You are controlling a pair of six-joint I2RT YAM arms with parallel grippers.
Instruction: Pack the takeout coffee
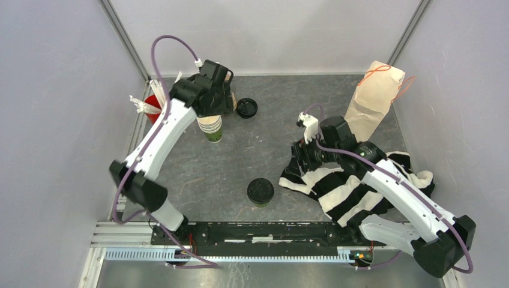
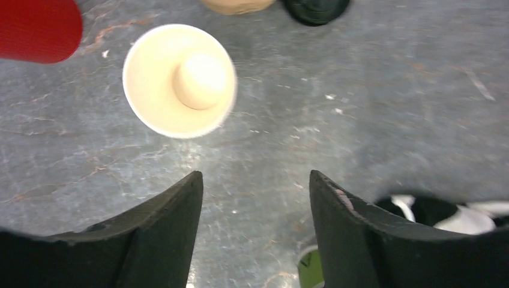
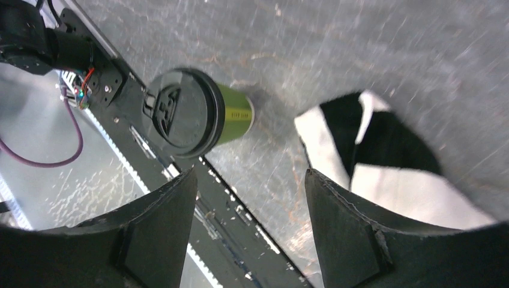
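Lidded green cup (image 1: pixel 260 192) is standing upright, front-centre of desk (image 1: pixel 240 157). Stack of open green cups (image 1: pixel 211 129) is standing mouth-up at back-left, w/ loose lid (image 1: pixel 246 107) nearby. L tool (image 2: pixel 255 180) is hovering by the open cups, wide, empty. R tool (image 3: pixel 249 177) is angling down over striped cloth (image 1: pixel 342 186), wide, empty.

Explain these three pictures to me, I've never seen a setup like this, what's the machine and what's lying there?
It is a robot: a left arm and a right arm on a table. One picture looks down from above; the other two come from a camera on each wrist. On the table are a stack of open cups under the left arm, a loose lid, a lidded cup, a red cup with straws, a paper bag and a striped cloth. The left end effector and the right end effector are open and hold nothing.
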